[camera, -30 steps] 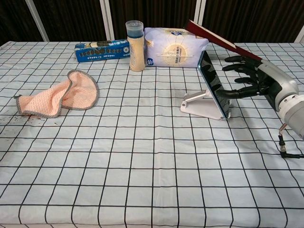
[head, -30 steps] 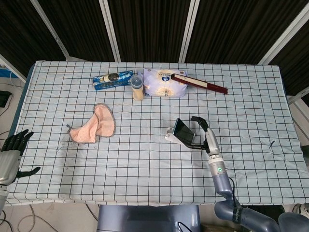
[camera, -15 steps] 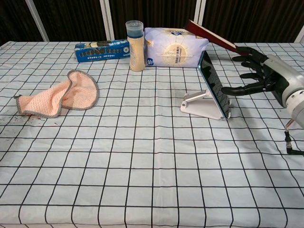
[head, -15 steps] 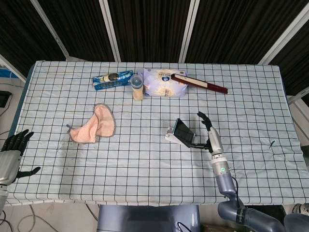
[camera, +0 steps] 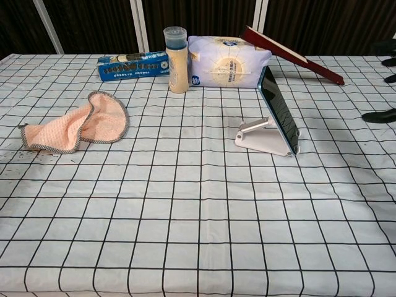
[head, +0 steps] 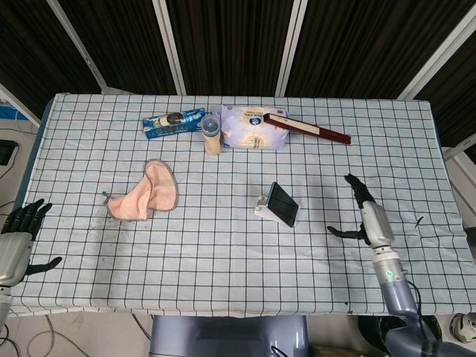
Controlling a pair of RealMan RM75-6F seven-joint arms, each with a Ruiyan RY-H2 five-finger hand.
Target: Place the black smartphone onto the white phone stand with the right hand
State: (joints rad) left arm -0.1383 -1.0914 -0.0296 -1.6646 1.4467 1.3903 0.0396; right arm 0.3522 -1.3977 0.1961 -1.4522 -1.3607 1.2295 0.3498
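The right hand (head: 370, 214) hovers over the table (head: 416, 149) with fingers spread, holding nothing; the phone (head: 283, 204) leans tilted on the stand (head: 262, 207), well apart from it on its left, screen facing that hand; the chest view shows only that hand's dark fingertips (camera: 378, 116) at the right edge. Farther left lies a pink cloth (head: 145, 192); beyond the phone stand a bottle (head: 212, 134), a white pack (head: 251, 127), a blue box (head: 173, 122) and a dark red fan (head: 306, 128). The left hand (head: 16, 240) hangs off the table's near left corner, fingers apart, empty.
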